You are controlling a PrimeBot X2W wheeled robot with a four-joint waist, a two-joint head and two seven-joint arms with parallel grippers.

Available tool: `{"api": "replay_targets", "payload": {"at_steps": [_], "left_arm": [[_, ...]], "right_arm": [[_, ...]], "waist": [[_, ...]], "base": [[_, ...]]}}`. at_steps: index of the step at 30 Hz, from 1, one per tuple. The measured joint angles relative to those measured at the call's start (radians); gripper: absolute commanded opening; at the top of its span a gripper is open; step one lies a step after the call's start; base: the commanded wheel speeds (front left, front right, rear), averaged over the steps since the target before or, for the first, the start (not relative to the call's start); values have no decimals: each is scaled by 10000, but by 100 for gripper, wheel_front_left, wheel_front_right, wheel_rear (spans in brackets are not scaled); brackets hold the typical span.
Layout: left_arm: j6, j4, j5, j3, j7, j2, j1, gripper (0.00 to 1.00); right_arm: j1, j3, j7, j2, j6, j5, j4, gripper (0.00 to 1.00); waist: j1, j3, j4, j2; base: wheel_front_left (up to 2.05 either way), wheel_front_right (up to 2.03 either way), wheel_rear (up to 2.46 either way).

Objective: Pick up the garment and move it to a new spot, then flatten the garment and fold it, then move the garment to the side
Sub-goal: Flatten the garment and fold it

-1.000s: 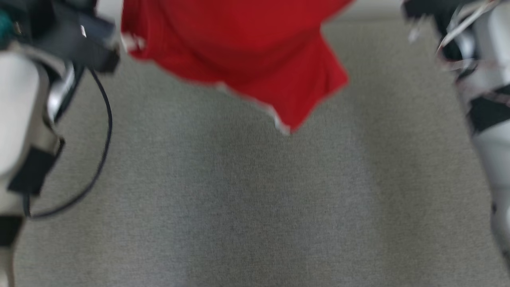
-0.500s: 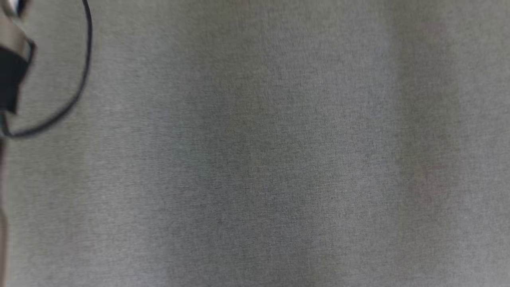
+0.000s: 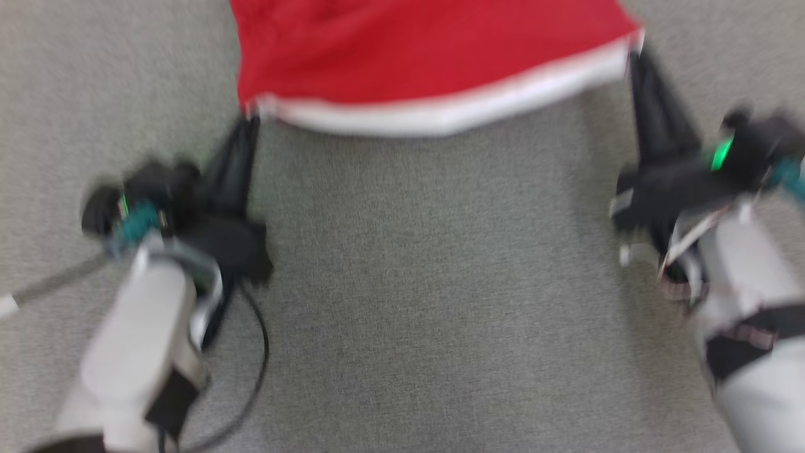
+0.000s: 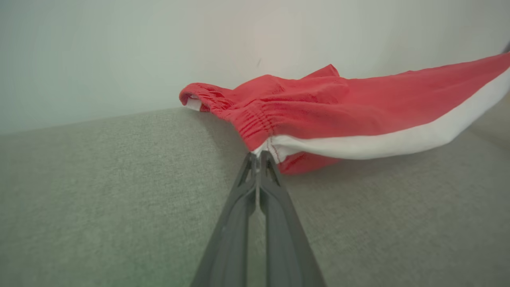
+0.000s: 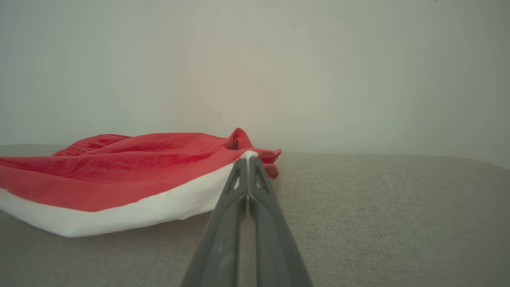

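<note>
A red cloth with a broad white edge band (image 3: 427, 56) and a gathered elastic end lies stretched on the grey fabric surface (image 3: 440, 283); it looks like shorts. No lettering, number or sleeves show on it, and I take it for the garment. My left gripper (image 3: 248, 119) is shut on the cloth's left corner, pinching the white band by the elastic (image 4: 259, 153). At the opposite corner my right gripper (image 3: 632, 53) is also shut on the white band (image 5: 248, 159). Between the grippers the band (image 5: 119, 219) sags slightly.
The grey fabric surface runs in front of a pale wall (image 5: 255, 59). A black cable (image 3: 261, 358) loops from my left forearm (image 3: 138, 340) over the surface. A thin pale strip (image 3: 44, 286) lies at the far left.
The head view has swung a lot, so the camera moved. A second ago the red cloth hung bunched at the top; now it is pulled out straight between both grippers.
</note>
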Motion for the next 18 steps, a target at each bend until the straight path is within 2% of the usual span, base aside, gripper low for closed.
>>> {"api": "replay_targets", "payload": {"at_steps": [3, 7, 18], "left_arm": [[4, -199, -374, -293, 0, -38, 1168, 0], [-2, -244, -892, -602, -2, 107, 2427, 0], [-4, -435, -1367, 326, -2, -140, 5473, 0]], "right_arm": [[1211, 192, -2, -58, 0, -184, -276, 0], [2602, -6, 0, 268, 0, -128, -247, 0], [5608, -646, 0, 1166, 0, -612, 111, 0]], "waist": [[-1, -439, 0, -1], [-2, -1080, -9, -3], [-3, -3024, -3, -4]], "base": [[0, 0, 0], [0, 0, 0], [0, 0, 0]]}}
